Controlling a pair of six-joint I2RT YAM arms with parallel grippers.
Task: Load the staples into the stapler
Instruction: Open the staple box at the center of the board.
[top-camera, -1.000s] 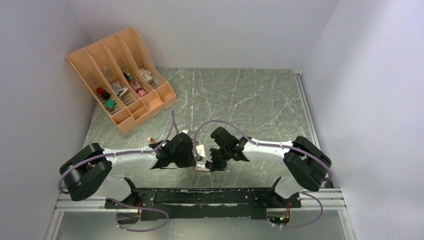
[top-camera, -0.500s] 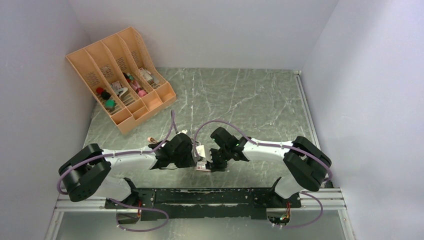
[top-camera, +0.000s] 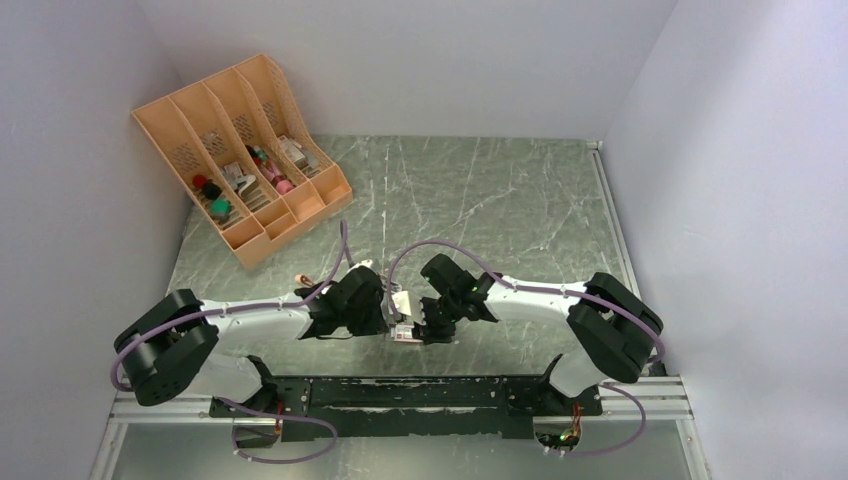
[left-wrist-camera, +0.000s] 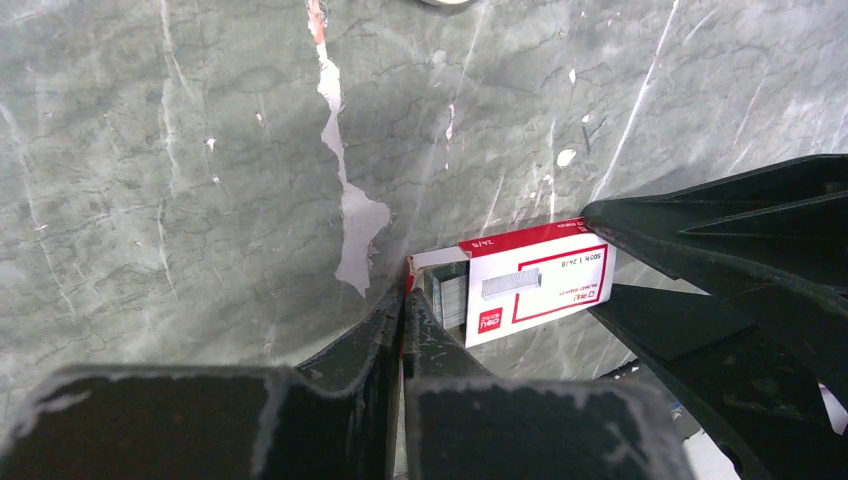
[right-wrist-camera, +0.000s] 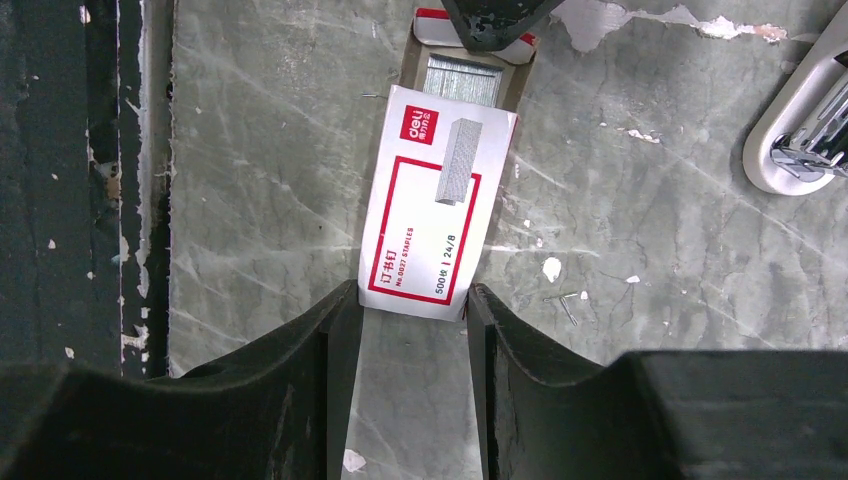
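Staples (right-wrist-camera: 462, 78) sit as a grey block in the inner tray (right-wrist-camera: 412, 55), which is slid partway out of the red-and-white box (right-wrist-camera: 432, 205) lying on the desk (right-wrist-camera: 620, 230). At the box's near end the right tool (right-wrist-camera: 412, 300) grips it between its fingers. At the far end the left tool (left-wrist-camera: 403, 297), clenched, pinches the tray's flap. The right wrist view shows the stapler (right-wrist-camera: 800, 130) beside the box, cut off at the edge. From above, both forearms lie low and nearly hide the box. An orange organiser (top-camera: 240, 150) stands far beyond.
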